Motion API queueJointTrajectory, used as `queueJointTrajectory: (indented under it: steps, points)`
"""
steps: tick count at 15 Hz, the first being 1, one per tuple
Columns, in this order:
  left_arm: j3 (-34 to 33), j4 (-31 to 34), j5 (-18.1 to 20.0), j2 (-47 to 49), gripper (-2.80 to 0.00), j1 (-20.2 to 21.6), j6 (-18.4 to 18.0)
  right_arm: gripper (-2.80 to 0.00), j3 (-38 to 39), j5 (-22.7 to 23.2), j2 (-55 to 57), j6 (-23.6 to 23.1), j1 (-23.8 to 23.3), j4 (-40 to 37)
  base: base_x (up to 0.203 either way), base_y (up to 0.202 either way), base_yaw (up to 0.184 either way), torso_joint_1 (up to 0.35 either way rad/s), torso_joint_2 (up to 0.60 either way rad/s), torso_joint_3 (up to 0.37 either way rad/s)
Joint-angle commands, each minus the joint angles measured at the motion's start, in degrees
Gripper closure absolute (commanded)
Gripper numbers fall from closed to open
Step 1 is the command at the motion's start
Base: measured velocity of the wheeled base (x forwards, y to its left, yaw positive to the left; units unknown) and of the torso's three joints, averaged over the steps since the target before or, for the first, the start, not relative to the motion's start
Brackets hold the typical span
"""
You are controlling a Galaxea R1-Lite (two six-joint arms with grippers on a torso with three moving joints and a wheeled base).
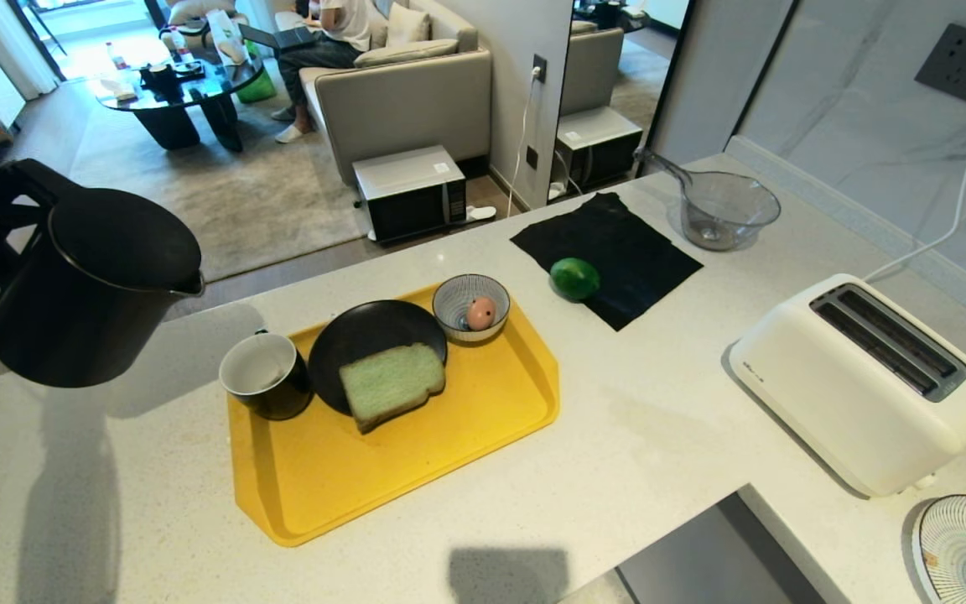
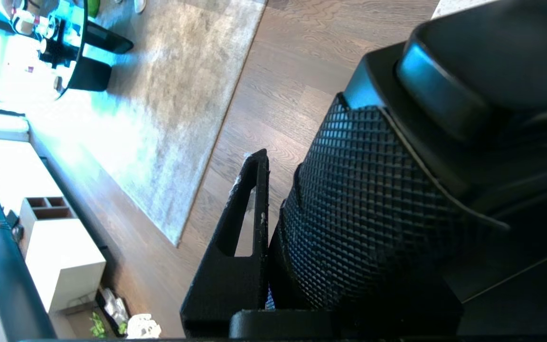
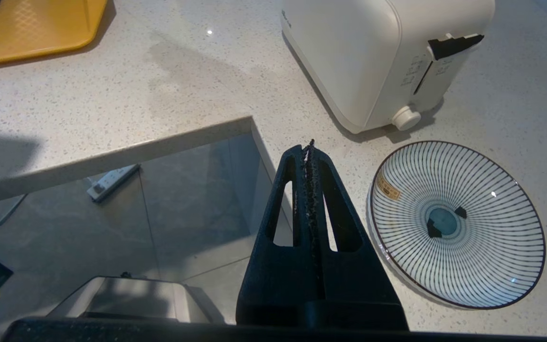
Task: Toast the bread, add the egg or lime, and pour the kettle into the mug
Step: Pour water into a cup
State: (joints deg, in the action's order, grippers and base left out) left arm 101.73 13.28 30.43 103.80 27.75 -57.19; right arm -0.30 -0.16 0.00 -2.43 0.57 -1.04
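At far left, above the counter's [image 1: 667, 436] edge, left gripper [image 2: 273, 199] clamps what appears to be the kettle's [image 1: 89, 285] textured handle, kettle airborne beside the mug [image 1: 265, 375]. Right gripper [image 3: 310, 190]: fingers pressed together, empty.

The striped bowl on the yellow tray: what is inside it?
The small striped bowl on the yellow tray holds the egg, pinkish-orange with a small dark spot. The egg covers part of the bowl's floor, so anything under it cannot be seen.
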Motion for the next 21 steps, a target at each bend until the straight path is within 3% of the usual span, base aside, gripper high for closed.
queueJointTrajectory:
  steps: [1,8,21]
  points:
    - [1.2,-0.1,-0.8,0.5,0.0,-1.8,-0.4,0.0,0.0,0.0,0.0,0.0,0.0,0.0,0.0,0.0,0.0,0.0,0.0,0.0]
    - [2.2,0.3,-3.7,0.7,0.0,-5.5,-4.8,0.0,0.0,0.0,0.0,-0.1,0.0,0.0,0.0,0.0,0.0,0.0,0.0,0.0]
    - [2.7,1.4,-7.1,0.4,0.0,-8.5,-16.4,0.0,0.0,0.0,0.0,0.0,0.0,0.0,0.0,0.0,0.0,0.0,0.0,0.0]
